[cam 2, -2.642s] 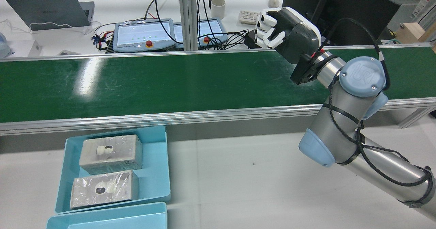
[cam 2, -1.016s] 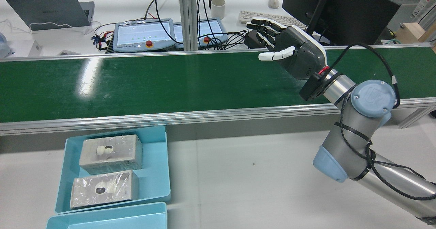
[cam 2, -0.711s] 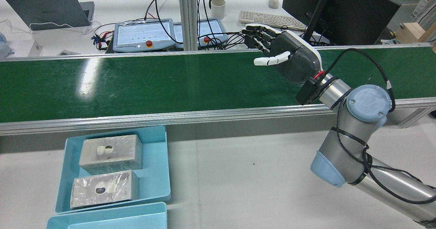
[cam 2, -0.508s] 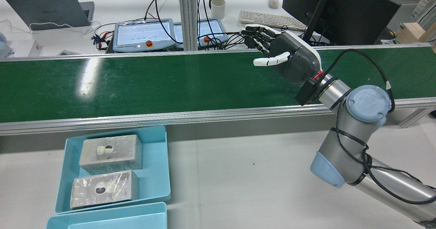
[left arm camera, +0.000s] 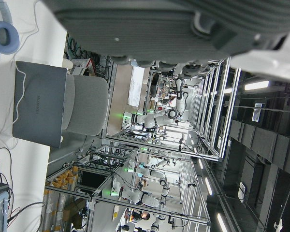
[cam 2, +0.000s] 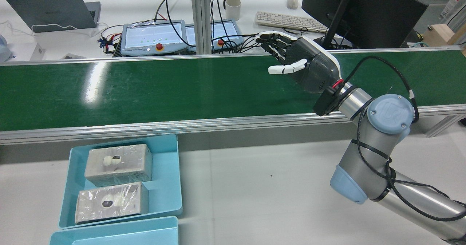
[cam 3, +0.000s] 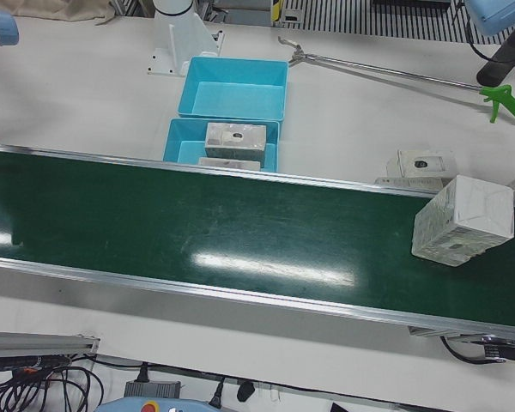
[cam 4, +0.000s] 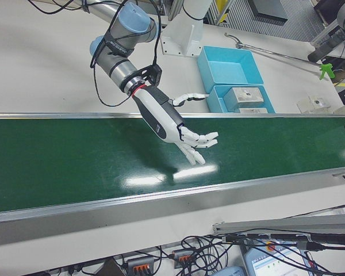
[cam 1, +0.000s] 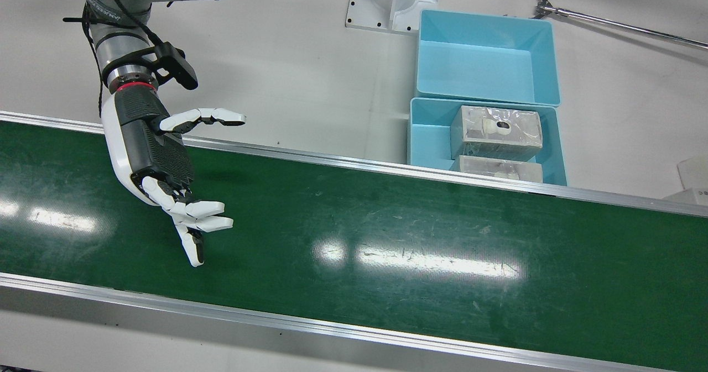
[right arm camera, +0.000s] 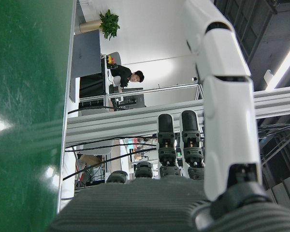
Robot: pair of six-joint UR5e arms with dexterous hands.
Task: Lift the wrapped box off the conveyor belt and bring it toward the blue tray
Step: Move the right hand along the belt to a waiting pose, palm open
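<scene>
A wrapped box point(cam 3: 462, 219), white-grey in clear film, stands tilted on the green conveyor belt point(cam 3: 197, 223) at its far right end in the left-front view. No hand is near it. My right hand point(cam 1: 166, 167) point(cam 2: 302, 64) point(cam 4: 172, 126) hovers open over the belt, fingers spread, holding nothing. The blue tray point(cam 2: 167, 186) point(cam 1: 426, 140) point(cam 3: 176, 142) lies on the white table beside the belt and holds two wrapped boxes point(cam 2: 118, 163). Of my left hand point(left arm camera: 174, 24) only a strip of dark palm shows, in its own view.
A second, empty blue tray point(cam 1: 487, 57) point(cam 3: 232, 86) adjoins the first. More wrapped boxes point(cam 3: 421, 163) sit on the table beyond the belt's right end. A long grabber tool point(cam 3: 395, 73) lies on the table. Screens, cables and a monitor stand behind the belt.
My right hand was curled shut 2.6 s ago; it has opened its fingers, dropped lower over the belt and drifted slightly left in the rear view.
</scene>
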